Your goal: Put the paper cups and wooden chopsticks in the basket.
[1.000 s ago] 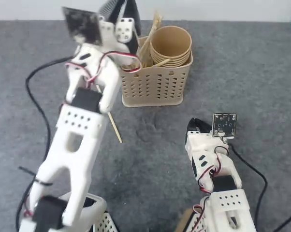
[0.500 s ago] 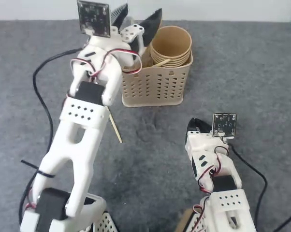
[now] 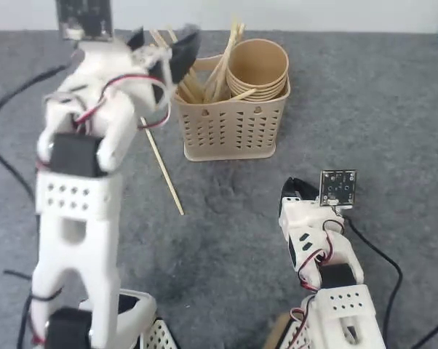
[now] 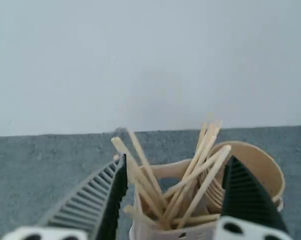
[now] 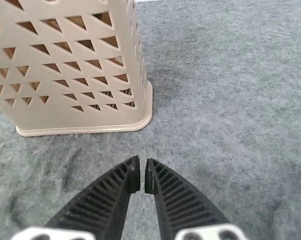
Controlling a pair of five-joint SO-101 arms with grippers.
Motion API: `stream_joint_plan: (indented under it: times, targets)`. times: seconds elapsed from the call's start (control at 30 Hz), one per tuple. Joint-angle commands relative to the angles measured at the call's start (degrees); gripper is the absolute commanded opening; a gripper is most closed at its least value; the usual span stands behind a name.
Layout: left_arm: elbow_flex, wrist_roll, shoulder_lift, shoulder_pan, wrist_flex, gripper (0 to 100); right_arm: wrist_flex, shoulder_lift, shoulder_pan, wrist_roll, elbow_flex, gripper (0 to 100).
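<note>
The tan basket (image 3: 233, 127) stands at the back of the table. Stacked paper cups (image 3: 257, 67) sit in its right side and several wooden chopsticks (image 3: 215, 69) lean in its left side. One more chopstick (image 3: 163, 169) lies on the grey mat left of the basket. My left gripper (image 3: 161, 45) is open, raised just left of the basket's rim, holding nothing. From its wrist I see the chopsticks (image 4: 190, 175) and cups (image 4: 258, 167) between its spread fingers (image 4: 110, 195). My right gripper (image 5: 140, 176) is shut and empty, low on the mat in front of the basket (image 5: 75, 65).
Grey carpet-like mat (image 3: 364, 109) covers the table, with free room right of the basket and in the middle. The right arm's body (image 3: 321, 247) stands at the front right. Cables (image 3: 8, 109) trail along the left side. A white wall rises behind.
My left gripper has drawn back leftward from above the basket with its jaws wide. More chopsticks now lean in the basket's left side. The right arm has not moved.
</note>
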Motion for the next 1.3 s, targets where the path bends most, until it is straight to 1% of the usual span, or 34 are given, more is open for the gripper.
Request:
stream_joint_plan:
  times: [0.0,0.13,0.27,0.33,0.4,0.43,0.5,0.53,0.57,0.63,0.73,0.83,0.93,1.13,1.2,1.27]
  targets:
    - [-2.7,0.0,-6.5,-5.8,9.1,29,-0.1,-0.9,0.8,0.7,1.2,4.1]
    - [0.0,0.1,-6.8,-16.4,13.3,29,0.2,-0.9,0.7,0.7,1.2,4.1]
    - [11.1,0.1,-7.2,-23.6,13.3,29,0.2,-0.9,0.5,0.7,1.2,4.1]
    - [17.3,0.1,-7.2,-26.0,12.5,24,0.2,-0.9,0.4,0.7,1.2,4.1]
    - [24.3,-0.1,-7.2,-27.5,7.8,16,0.3,-0.9,0.4,0.6,1.3,4.1]
    - [28.3,-0.2,-7.2,-28.1,3.4,11,0.3,-0.9,0.4,0.6,1.3,4.1]
    - [36.8,-0.3,-7.2,-29.2,-7.9,1,0.3,-0.9,0.4,0.6,1.3,4.1]
    - [41.1,-0.3,-7.2,-29.5,-13.4,1,0.4,-0.9,0.4,0.5,1.3,4.1]
    - [45.3,-0.3,-7.2,-29.5,-18.2,2,0.4,-0.9,0.4,0.4,1.3,4.1]
    - [52.4,-0.3,-7.2,-29.4,-24.8,3,0.5,-0.9,0.4,0.4,1.3,4.1]
    - [60.5,0.0,-7.1,-27.6,-31.6,3,1.5,-1.4,0.3,0.4,1.3,4.1]
    - [66.3,0.2,-7.0,-24.8,-36.6,3,1.6,-1.4,0.3,0.5,1.3,4.1]
    - [70.8,0.1,-7.2,-21.8,-40.1,3,4.4,-1.4,-1.1,0.6,0.7,4.1]
    - [71.1,-0.2,-7.2,-22.0,-40.7,3,22.7,-0.9,-9.1,0.6,-10.8,4.1]
    - [70.9,-0.2,-7.2,-22.0,-40.7,3,26.7,-0.8,-12.6,0.6,-15.7,4.1]
    - [70.6,-0.2,-7.2,-21.8,-40.7,3,29.2,-0.7,-17.9,0.7,-19.7,4.1]
